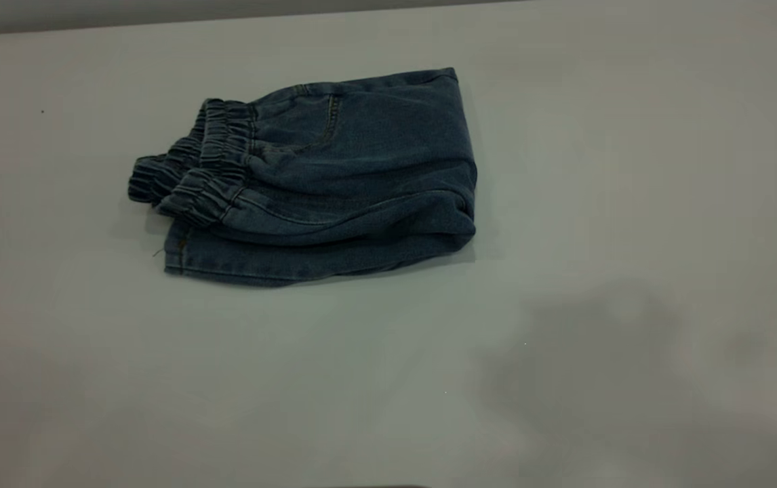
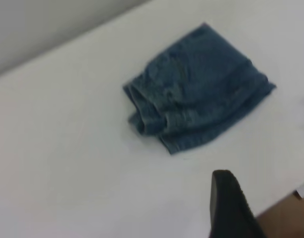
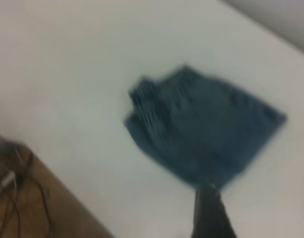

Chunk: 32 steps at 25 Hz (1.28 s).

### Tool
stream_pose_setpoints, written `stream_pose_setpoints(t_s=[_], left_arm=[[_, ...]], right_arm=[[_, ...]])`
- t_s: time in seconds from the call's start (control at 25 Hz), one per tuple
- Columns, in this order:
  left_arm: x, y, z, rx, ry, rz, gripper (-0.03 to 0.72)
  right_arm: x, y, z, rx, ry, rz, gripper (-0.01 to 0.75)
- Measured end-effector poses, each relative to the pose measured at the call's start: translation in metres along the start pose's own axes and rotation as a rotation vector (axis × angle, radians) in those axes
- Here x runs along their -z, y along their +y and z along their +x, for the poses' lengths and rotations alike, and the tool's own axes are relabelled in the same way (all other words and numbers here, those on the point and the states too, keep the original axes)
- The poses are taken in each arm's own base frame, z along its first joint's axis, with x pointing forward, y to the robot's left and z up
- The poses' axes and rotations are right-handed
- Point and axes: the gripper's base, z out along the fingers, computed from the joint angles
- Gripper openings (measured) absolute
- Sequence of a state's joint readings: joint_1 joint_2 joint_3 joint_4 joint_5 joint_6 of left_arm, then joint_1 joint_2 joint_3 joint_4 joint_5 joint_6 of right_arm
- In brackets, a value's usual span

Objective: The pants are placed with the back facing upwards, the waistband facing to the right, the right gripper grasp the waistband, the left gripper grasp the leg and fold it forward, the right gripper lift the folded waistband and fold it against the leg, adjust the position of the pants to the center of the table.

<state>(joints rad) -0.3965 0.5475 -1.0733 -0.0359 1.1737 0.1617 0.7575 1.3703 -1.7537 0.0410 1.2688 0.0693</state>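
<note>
The pants (image 1: pixel 334 176) lie folded into a compact denim bundle on the table (image 1: pixel 599 169), left of centre toward the far side. The puckered waistband (image 1: pixel 205 169) lies on top at the bundle's left end. A stitched leg hem (image 1: pixel 226 261) sticks out beneath it at the front. Neither gripper appears in the exterior view. My left gripper (image 2: pixel 268 208) hovers open, well away from the pants (image 2: pixel 199 84), with nothing between its fingers (image 2: pixel 226 203). A dark part of my right gripper (image 3: pixel 207 213) hangs high above the pants (image 3: pixel 206 134), apart from them.
White tabletop surrounds the bundle on all sides. A soft shadow (image 1: pixel 605 366) falls on the table's front right. The table edge and brown floor (image 2: pixel 283 220) show near the left gripper. Brown floor with loose cables (image 3: pixel 18 198) lies beyond the table edge near the right gripper.
</note>
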Motion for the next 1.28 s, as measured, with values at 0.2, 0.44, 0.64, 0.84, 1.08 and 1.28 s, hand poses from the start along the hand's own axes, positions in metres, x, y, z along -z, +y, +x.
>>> stream_pose_setpoints(t_s=[0.2,0.44,0.64,0.84,1.08,1.28], left_arm=[[-0.027,-0.006,0.045,0.074,0.128,0.012,0.339],[-0.053,-0.012,0.094,0.123,0.255,0.02,0.339],[-0.06,-0.016,0.122,0.129,0.28,0.024,0.339],[-0.058,-0.019,0.131,0.137,0.252,0.035,0.339],[-0.057,-0.019,0.131,0.125,0.243,0.036,0.339],[-0.063,-0.018,0.136,0.057,0.24,0.034,0.339]], right_arm=[[-0.008,-0.007,0.07,-0.013,0.162,0.029,0.367],[-0.007,-0.017,0.149,0.0,0.27,0.073,0.367],[-0.007,-0.021,0.214,-0.008,0.327,0.066,0.384],[-0.015,-0.022,0.27,-0.032,0.347,0.026,0.465],[-0.012,-0.023,0.296,-0.039,0.234,0.003,0.515],[-0.011,-0.027,0.302,-0.018,0.155,0.029,0.517]])
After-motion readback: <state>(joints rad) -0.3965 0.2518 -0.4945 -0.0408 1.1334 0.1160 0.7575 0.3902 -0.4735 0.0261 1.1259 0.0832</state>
